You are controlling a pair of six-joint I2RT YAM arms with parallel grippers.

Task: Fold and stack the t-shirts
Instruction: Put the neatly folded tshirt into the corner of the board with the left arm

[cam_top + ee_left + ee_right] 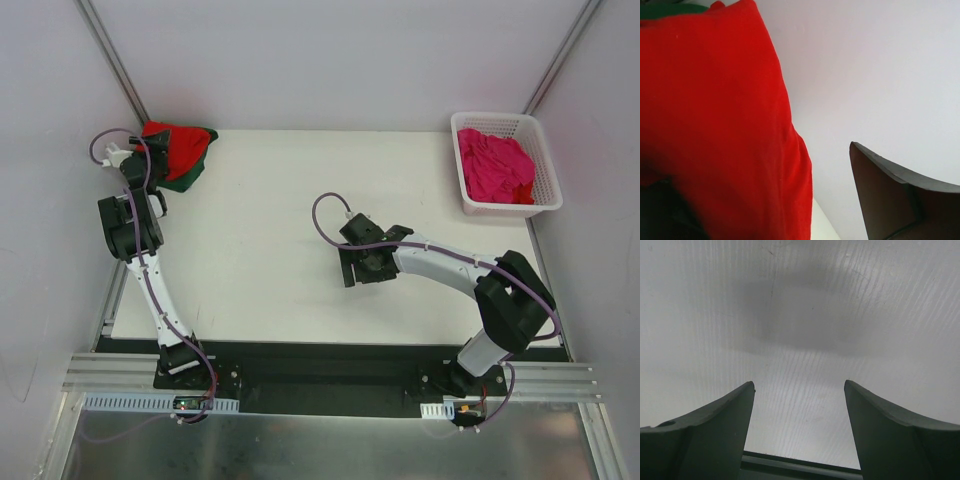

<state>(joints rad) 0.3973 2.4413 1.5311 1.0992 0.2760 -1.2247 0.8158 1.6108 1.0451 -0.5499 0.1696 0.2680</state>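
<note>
The red t-shirt (pixel 172 140) lies bunched on top of the dark green t-shirt (pixel 190 172) at the table's back left corner. My left gripper (pixel 140 157) is right at that pile's left edge. In the left wrist view the red t-shirt (pixel 715 125) fills the left half and covers one finger, with a strip of the green t-shirt (pixel 670 9) above it. The other finger (pixel 890 195) stands well apart from the cloth, so the jaws are open. The magenta pink t-shirt (pixel 495 165) lies crumpled in the basket. My right gripper (pixel 352 272) (pixel 800 385) hovers open over bare table, holding nothing.
A white lattice basket (pixel 500 118) stands at the back right corner. The white table (pixel 270 230) stretches between the two arms. Grey enclosure walls close in the back and the sides, and the left wall is close beside my left arm.
</note>
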